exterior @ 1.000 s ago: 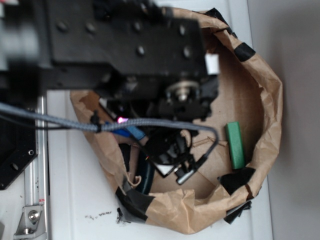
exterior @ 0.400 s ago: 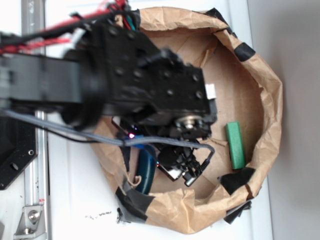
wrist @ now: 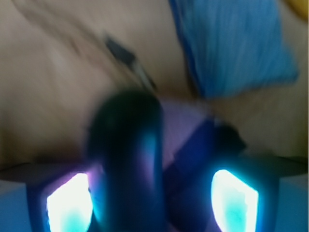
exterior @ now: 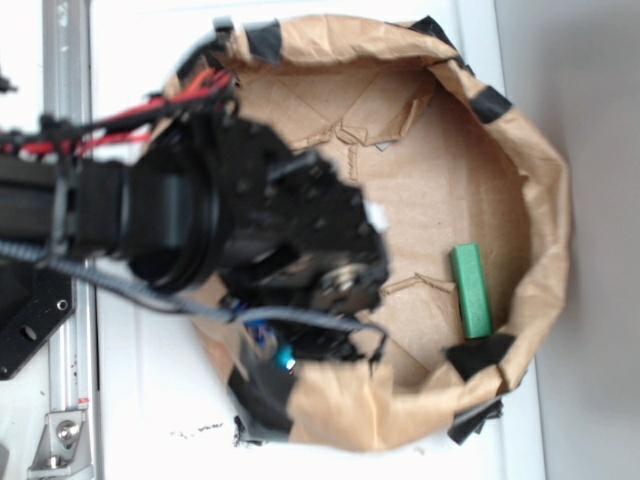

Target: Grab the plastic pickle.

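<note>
The plastic pickle (wrist: pixel 128 145) is a dark teal rounded cylinder, blurred and very close in the wrist view. It stands between my gripper's (wrist: pixel 152 198) two glowing fingertips (wrist: pixel 67 203), near the left one. A clear gap separates it from the right one, so the gripper is open around it. In the exterior view the black arm covers the lower left of the paper-lined basin. Only a small teal patch of the pickle (exterior: pixel 285 357) shows under the arm, and the fingers themselves are hidden there.
A crumpled brown paper wall (exterior: pixel 545 200) with black tape patches rings the basin. A bright green rectangular block (exterior: pixel 471 290) lies at the right inside. A blue sponge (wrist: pixel 231 43) lies just beyond the pickle. Cables (exterior: pixel 150 100) trail left over a metal rail.
The arm has swung down and to the left, toward the basin's lower left wall. It now covers most of the pickle, which showed beside the gripper before.
</note>
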Available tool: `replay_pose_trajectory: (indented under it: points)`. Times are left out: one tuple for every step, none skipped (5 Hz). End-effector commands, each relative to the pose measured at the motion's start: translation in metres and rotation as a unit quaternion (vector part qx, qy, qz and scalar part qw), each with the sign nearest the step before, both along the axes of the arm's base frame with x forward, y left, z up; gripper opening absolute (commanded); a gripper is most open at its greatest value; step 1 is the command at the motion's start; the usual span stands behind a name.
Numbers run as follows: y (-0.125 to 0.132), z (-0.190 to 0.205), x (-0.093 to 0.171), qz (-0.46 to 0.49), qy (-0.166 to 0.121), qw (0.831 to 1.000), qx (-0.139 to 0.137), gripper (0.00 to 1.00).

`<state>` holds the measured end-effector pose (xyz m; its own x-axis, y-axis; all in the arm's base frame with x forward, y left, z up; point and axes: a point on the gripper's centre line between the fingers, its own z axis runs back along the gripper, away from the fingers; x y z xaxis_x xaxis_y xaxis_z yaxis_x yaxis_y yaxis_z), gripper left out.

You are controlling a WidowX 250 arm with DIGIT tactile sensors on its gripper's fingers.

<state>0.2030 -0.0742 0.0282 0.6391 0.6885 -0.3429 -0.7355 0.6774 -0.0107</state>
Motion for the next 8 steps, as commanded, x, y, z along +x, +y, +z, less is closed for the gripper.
replay_pose_trajectory:
  points:
    - [0.002,-0.013,-0.013,-0.024,-0.070,0.997,0.024,0.00]
    - [0.024,0.004,0.016,-0.081,-0.147,0.986,0.004,0.00]
    - [0.060,0.032,0.050,-0.107,-0.244,0.964,-0.021,0.00]
    - [0.070,0.079,0.088,-0.220,-0.280,0.934,0.002,0.00]
    - [0.053,0.112,0.103,-0.358,-0.247,0.898,0.063,0.00]
    - [0.038,0.121,0.104,-0.458,-0.213,0.856,0.107,0.00]
    - [0.026,0.113,0.095,-0.504,-0.216,0.829,0.110,0.00]
    - [0.029,0.112,0.092,-0.506,-0.242,0.821,0.109,0.00]
